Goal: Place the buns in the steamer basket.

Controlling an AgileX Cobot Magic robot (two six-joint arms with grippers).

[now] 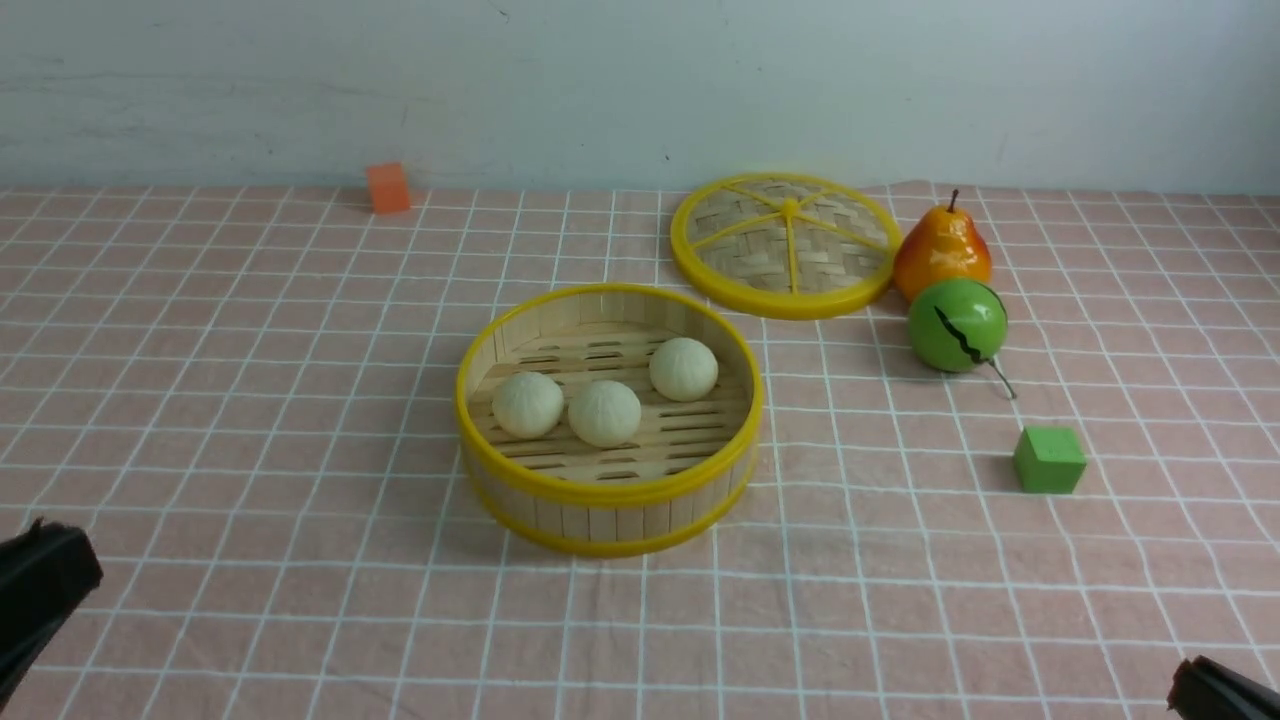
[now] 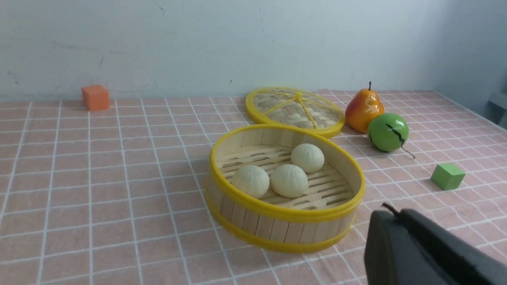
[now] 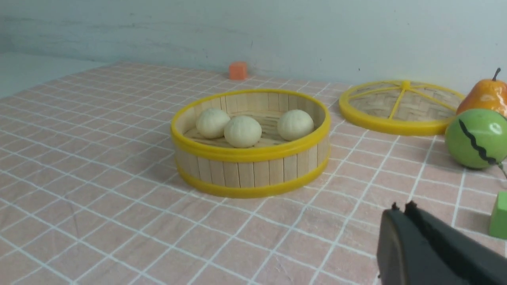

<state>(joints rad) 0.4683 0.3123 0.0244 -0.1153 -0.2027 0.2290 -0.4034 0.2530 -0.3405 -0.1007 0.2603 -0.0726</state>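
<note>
We see the steamer basket (image 1: 608, 520) (round, shallow, bamboo slats between yellow rims) standing level, ahead of both sets of jaws and well apart from them, roughly midway between the left gripper (image 1: 55, 575) and the right gripper (image 1: 1200, 688). On its slatted floor lie the buns (image 1: 604, 412), three cream-white pleated balls: two side by side, the third farther from the jaws.

The left gripper (image 1: 55, 560) is hovering at the worktop's (image 1: 200, 400) near left corner, jaws pressed together and empty; the right gripper (image 1: 1195, 688) is hovering at the near right corner, likewise closed and empty.
</note>
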